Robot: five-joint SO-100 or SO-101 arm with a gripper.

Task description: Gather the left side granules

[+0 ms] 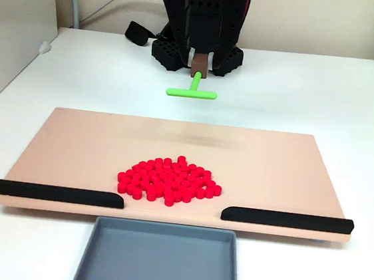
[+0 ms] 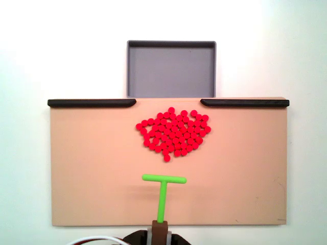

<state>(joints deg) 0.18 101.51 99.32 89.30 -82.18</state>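
A white table (image 1: 325, 94) carries a tan board (image 2: 92, 168). The granules (image 2: 173, 133) are heaped at the board's twelve o'clock in the view from above, before the strip gap. Light, hard and loose, they are best pushed, not pinched. The gripper (image 2: 162, 224) is clamped on the pusher (image 2: 163, 189) stem.
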